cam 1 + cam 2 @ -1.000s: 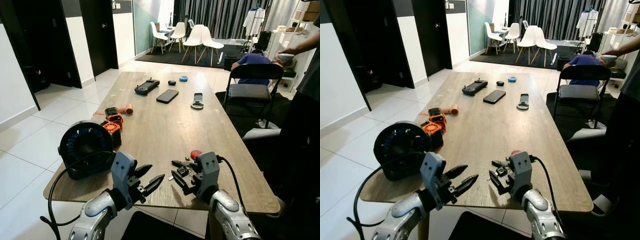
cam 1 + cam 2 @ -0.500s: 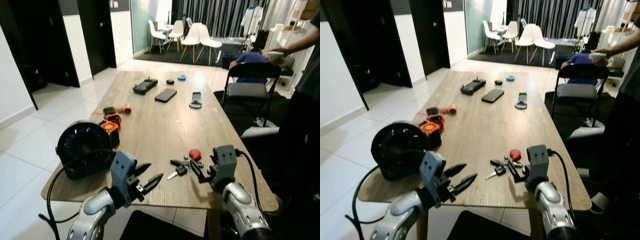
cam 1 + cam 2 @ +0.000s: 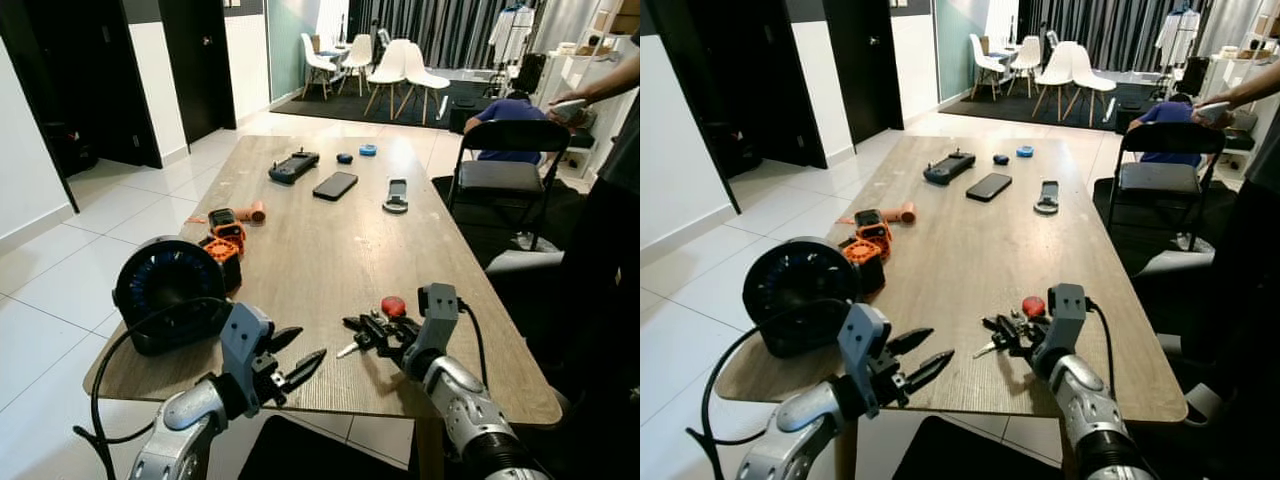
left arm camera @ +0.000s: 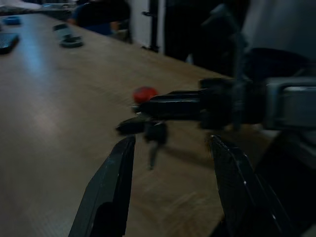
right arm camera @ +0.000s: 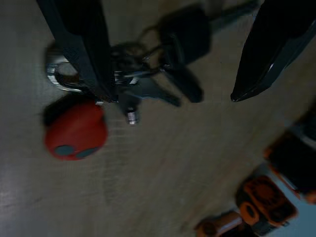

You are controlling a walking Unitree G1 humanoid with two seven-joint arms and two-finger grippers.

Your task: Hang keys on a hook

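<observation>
- The keys (image 3: 366,332) with a red fob (image 3: 392,306) lay flat on the wooden bench (image 3: 320,240), near its front edge.
- Right hand (image 5: 168,54) sat right over them, fingers spread wide, gripping nothing.
- Left hand (image 3: 296,362) hovered off the bench's front edge, open and empty too.

White tiled floor (image 3: 60,270), black doors (image 3: 195,60), white chairs (image 3: 400,75) before dark curtains (image 3: 440,25)

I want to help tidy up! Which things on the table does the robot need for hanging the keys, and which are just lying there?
For the job:
keys with a red fob
right gripper, open over the keys

Just lying about:
round black fan
orange tool
phone
black controller
left gripper, open, idle at the table's near edge
</observation>
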